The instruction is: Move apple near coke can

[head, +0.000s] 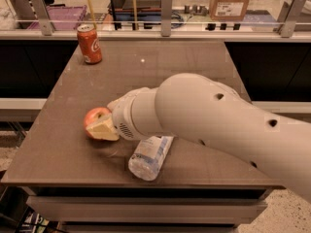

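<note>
My gripper (104,127) is down at the apple (93,116), front-left part of the table (194,57). My own arm hides the grasp, so I can't tell if it's closed on the apple. Coke can (89,43) stands upright at the far-left corner, well apart.

Risks:
- A weak hold lets the apple drop and roll off the near left edge.
- Plastic bottle (149,157) lies just beside my wrist; a sweep could knock it off the front.
- Overshooting at the end tips the can.

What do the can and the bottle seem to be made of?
The can: probably metal, with glossy orange-red print and a silver top. The bottle: clear plastic, see-through, with a pale label. The gripper is at the apple, near the bottle.
</note>
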